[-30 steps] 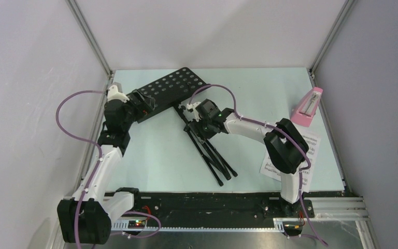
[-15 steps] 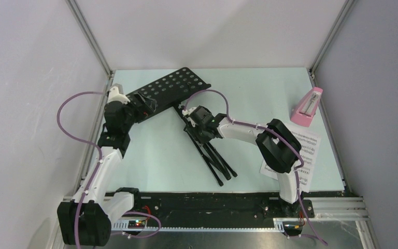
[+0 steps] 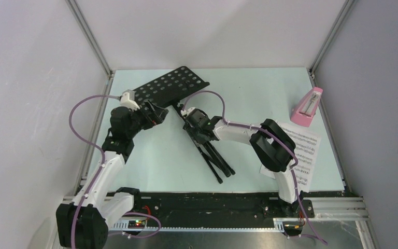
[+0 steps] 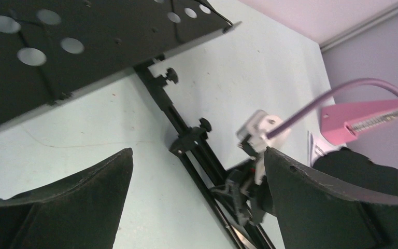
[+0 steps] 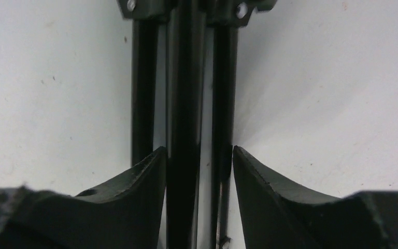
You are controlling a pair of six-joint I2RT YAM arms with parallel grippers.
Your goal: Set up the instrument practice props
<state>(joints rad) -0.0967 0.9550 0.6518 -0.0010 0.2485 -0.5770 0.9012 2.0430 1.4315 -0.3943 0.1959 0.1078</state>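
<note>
The black music stand lies flat on the table, its hole-punched desk [image 3: 171, 85] at the back left and its folded tripod legs [image 3: 215, 158] pointing toward the front. My right gripper [image 3: 196, 127] is closing on the folded tubes [image 5: 186, 78] just below the collar. Its fingertips [image 5: 160, 155] close in on two of the tubes from both sides, and a third tube lies outside the left finger. My left gripper [image 3: 155, 113] hangs open and empty beside the desk's lower edge [image 4: 83, 52]. The pink metronome [image 3: 307, 107] stands at the right edge. White sheet-music pages [image 3: 303, 150] lie in front of it.
Grey walls with metal corner posts [image 3: 90, 39] close in the table on three sides. The right arm's elbow [image 3: 272, 148] hangs over the left part of the pages. Purple cables loop off both wrists, one [image 4: 311, 106] crossing the left wrist view.
My right gripper's jaws have narrowed onto the stand's tubes. My left arm has swung right, from the desk's left end toward its lower edge, still open.
</note>
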